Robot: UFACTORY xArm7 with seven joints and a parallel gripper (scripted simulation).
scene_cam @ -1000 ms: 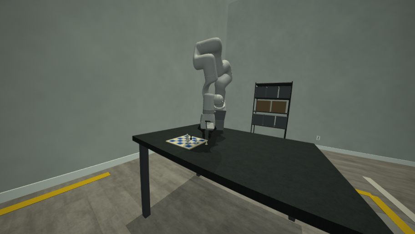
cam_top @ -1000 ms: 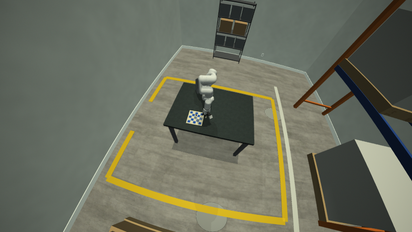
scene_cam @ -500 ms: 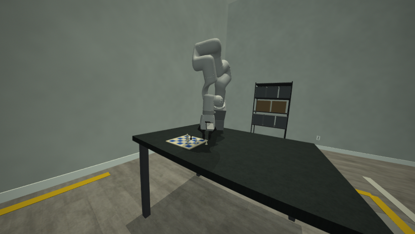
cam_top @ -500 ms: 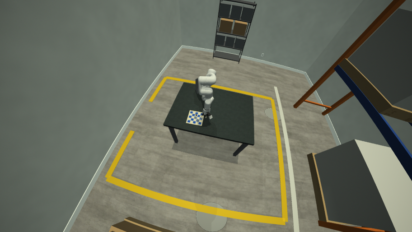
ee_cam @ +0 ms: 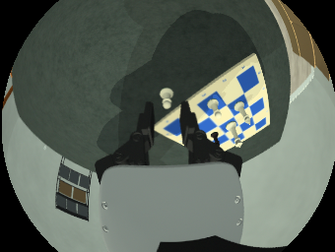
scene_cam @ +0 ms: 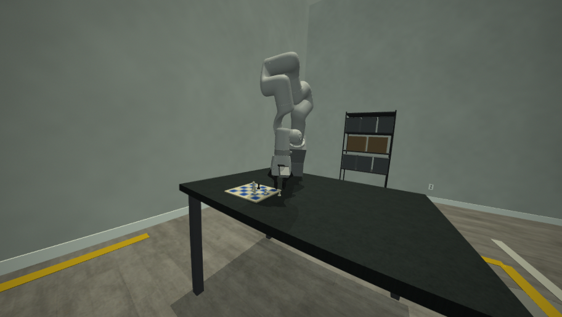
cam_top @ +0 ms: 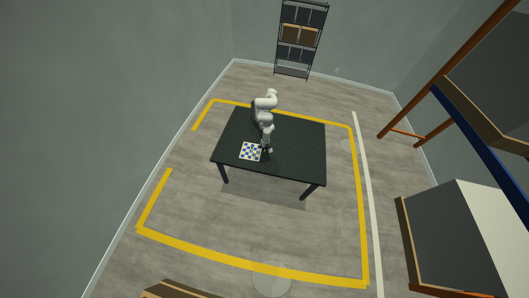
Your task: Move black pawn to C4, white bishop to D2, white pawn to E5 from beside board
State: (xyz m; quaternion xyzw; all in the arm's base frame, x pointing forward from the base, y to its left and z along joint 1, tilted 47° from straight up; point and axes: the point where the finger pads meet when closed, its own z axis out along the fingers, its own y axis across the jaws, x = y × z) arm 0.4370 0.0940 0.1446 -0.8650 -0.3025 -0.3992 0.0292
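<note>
Premises are presenting as a workshop or lab: yellow tape (cam_top: 357, 185) (scene_cam: 74, 258) is marking the floor, a robot arm (cam_top: 265, 103) (scene_cam: 284, 94) is occupying a table (cam_top: 296, 148) (scene_cam: 334, 220), shelving (cam_top: 308, 68) (scene_cam: 392, 141) is holding bins

Grey-green walls (cam_top: 148, 55) (scene_cam: 118, 98) around a wood-look floor (cam_top: 207, 207) (scene_cam: 134, 259).

White arm (cam_top: 265, 120) over dark table (cam_top: 292, 148); gripper (cam_top: 265, 148) beside chequered board (cam_top: 249, 150).

The white pawn (cam_top: 264, 150) (scene_cam: 279, 192) (ee_cam: 167, 97) — pale, round-headed — stands upright beside the board (cam_top: 242, 149) (scene_cam: 236, 190) (ee_cam: 237, 89); the black pawn (cam_top: 252, 147) (scene_cam: 258, 186) (ee_cam: 215, 136) stands on it; the white bishop is indistinguishable.
</note>
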